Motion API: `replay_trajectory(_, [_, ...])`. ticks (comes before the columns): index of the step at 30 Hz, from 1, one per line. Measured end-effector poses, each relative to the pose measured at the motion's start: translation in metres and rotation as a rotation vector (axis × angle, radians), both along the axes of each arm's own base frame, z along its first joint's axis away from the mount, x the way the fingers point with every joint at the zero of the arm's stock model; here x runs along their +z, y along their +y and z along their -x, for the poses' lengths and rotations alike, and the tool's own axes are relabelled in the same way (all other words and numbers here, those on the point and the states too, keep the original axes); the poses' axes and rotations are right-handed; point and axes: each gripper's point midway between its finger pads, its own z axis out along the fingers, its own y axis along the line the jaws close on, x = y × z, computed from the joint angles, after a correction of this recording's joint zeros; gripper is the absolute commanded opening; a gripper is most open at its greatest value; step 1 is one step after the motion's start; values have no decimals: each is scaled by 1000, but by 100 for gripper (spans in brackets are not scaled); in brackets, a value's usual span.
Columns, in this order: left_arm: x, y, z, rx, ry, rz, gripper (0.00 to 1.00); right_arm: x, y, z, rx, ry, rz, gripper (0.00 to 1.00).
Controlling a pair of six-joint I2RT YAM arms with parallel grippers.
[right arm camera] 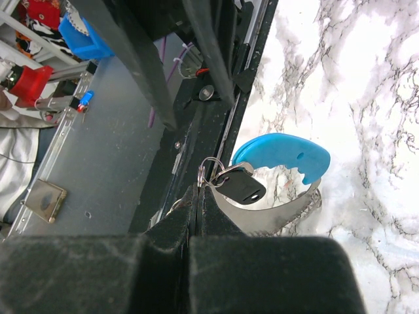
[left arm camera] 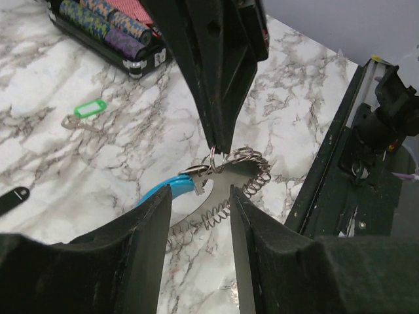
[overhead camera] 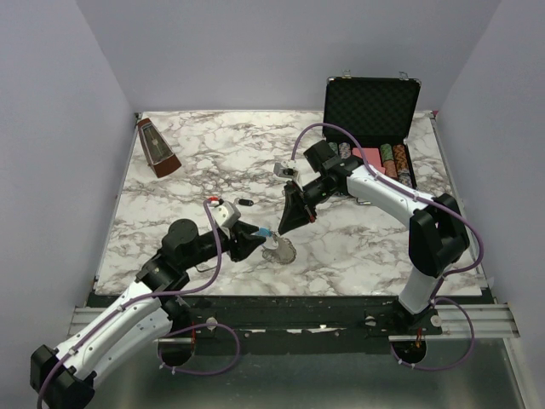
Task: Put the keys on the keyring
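The table (overhead camera: 213, 162) is white marble veined in grey, closed in by plain lavender walls (overhead camera: 255, 51) on the left, far and right sides. A black frame (overhead camera: 281, 317) with the arm bases runs along its near edge. An open black case (overhead camera: 370, 106) sits at the far right corner with striped chips (overhead camera: 390, 158) racked inside. A brown metronome (overhead camera: 158, 148) stands at the far left.

The keyring (overhead camera: 279, 250) is near the front middle of the table, between the two arms' tips, its blue section toward the left arm. The left gripper (left arm camera: 201, 193) has its fingers spread, short of the keyring, with nothing between them. The right gripper (right arm camera: 198, 196) has its fingers pressed together, pinching the small split ring of a black key (right arm camera: 241, 187) right at the keyring. A green key (left arm camera: 90, 108) and another black one (overhead camera: 244, 203) lie loose on the marble farther back.
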Motion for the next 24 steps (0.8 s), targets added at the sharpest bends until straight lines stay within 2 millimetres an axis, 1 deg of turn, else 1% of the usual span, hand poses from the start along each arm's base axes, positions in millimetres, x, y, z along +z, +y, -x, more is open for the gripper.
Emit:
replay_trajectory(2, [-9,1,0,21,35,11,50,0,0,0,0,0,0,1])
replay_trajectory(4, [-24,5,-3,61,71,22,51,0,0,0,-1,2,1,1])
replay_trajectory(6, [-41,12,-8,122,94,24,54,0,0,0,-1,3,1,1])
replay_trajectory(8, [-50,19,-13,161,73,4,57,0,0,0,-1,3,1,1])
replay_trajectory(11, [-49,27,-22,194,-35,-60,64,0,0,0,-1,4,2,1])
replay_trajectory(15, [-37,35,-33,194,-214,-169,65,0,0,0,-2,7,3,1])
replay_trajectory(16, [-35,35,-35,190,-248,-188,72,0,0,0,-2,7,3,1])
replay_trajectory(17, [-33,35,-37,182,-293,-209,73,0,0,0,-2,7,4,1])
replay_trajectory(18, [-33,35,-38,176,-313,-224,83,0,0,0,-2,8,4,1])
replay_trajectory(19, [-33,34,-40,169,-337,-239,87,0,0,0,-2,8,4,1])
replay_trajectory(22, [-37,30,-39,145,-373,-259,87,0,0,0,-2,9,4,1])
replay_trajectory(24, [-41,24,-34,116,-394,-267,87,0,0,0,-2,9,4,1])
